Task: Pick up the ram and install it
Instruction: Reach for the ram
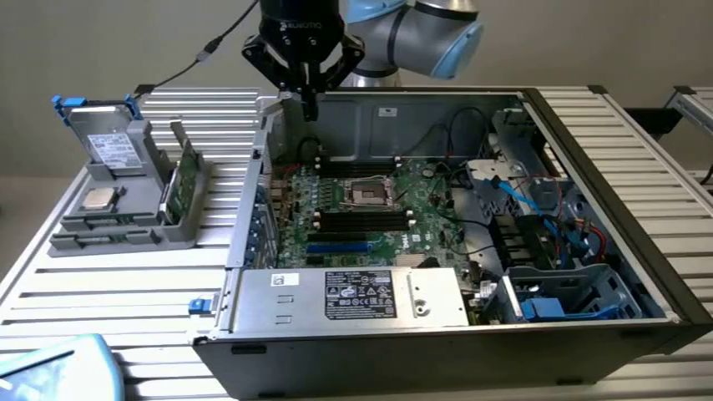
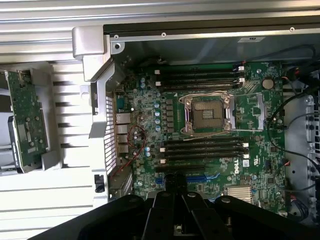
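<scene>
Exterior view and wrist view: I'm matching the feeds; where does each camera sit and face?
Exterior view: off the arm, raised, looking down obliquely into the open black computer case; the grey-and-blue robot arm and closed black jaws show.
Wrist view: on the wrist, looking almost straight down over the jaws.
Shared: the green motherboard and its square silver processor socket.

Open computer case (image 2: 95,55) from above. Green motherboard (image 2: 145,110) inside, empty processor socket (image 2: 207,114) between two banks of black memory slots (image 2: 205,149). Outside the case, a green circuit card (image 2: 27,115) in a grey holder (image 2: 52,161). Gripper (image 2: 176,180) over the board, fingers together.
</scene>
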`<move>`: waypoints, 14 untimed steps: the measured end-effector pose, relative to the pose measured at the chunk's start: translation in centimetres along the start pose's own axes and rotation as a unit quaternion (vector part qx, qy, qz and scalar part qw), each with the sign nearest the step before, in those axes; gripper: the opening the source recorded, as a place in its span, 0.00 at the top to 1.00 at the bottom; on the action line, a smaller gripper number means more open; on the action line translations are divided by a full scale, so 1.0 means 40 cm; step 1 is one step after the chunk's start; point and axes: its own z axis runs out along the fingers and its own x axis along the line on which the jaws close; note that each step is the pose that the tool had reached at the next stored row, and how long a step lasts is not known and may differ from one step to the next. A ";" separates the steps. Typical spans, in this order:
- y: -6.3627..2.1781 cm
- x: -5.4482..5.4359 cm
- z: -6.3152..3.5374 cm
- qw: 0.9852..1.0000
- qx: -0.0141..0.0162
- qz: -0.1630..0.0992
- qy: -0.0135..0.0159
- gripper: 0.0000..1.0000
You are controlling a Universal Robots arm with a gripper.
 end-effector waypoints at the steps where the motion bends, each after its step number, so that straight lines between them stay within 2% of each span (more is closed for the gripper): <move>1: 0.000 0.011 0.000 1.000 0.000 0.000 0.001 0.89; 7: 0.001 0.080 0.001 1.000 0.000 0.000 0.004 0.89; 14: -0.002 0.159 0.007 1.000 -0.001 0.000 0.004 0.89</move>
